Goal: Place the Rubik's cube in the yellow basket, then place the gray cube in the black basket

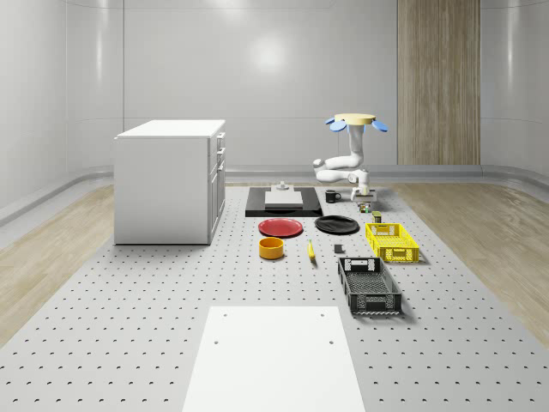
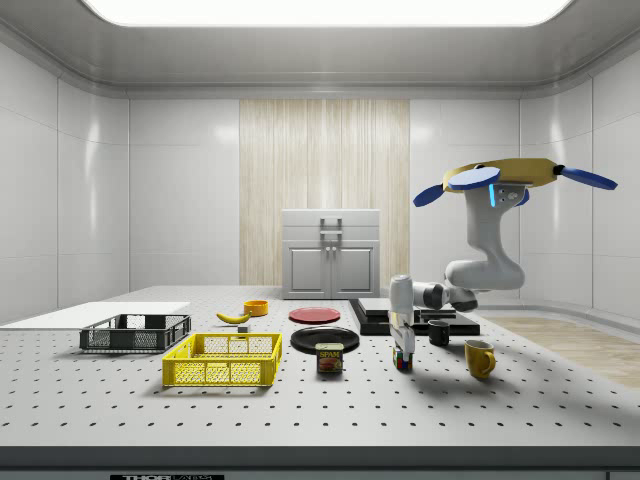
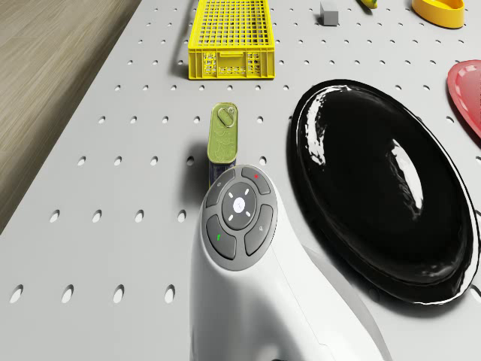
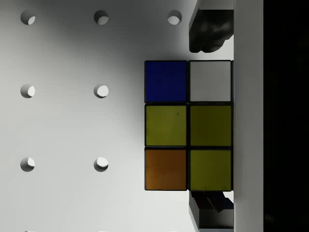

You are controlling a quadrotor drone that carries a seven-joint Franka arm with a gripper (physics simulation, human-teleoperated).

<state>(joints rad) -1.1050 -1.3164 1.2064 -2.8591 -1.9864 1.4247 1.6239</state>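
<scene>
The Rubik's cube (image 4: 188, 125) sits on the perforated table, beside a can and a little beyond the yellow basket (image 1: 392, 241). My gripper (image 4: 210, 123) points straight down over it, open, with one finger (image 4: 210, 31) on each side of the cube and a thin gap showing. From the side, the gripper (image 2: 402, 345) reaches down to the cube (image 2: 402, 360). The small gray cube (image 1: 339, 250) lies between the yellow basket and the banana; the black basket (image 1: 369, 286) stands nearer the front. The drone (image 1: 356, 120) hovers above the back right of the table.
A spam can (image 2: 330, 358) stands right beside the cube. A black plate (image 1: 336, 224), red plate (image 1: 280, 227), orange bowl (image 1: 271, 248) and banana (image 1: 310, 250) lie near the whole-scene view's middle. A yellow mug (image 2: 479, 357) and black mug (image 2: 439, 332) are close by. A white cabinet (image 1: 170, 180) stands far left.
</scene>
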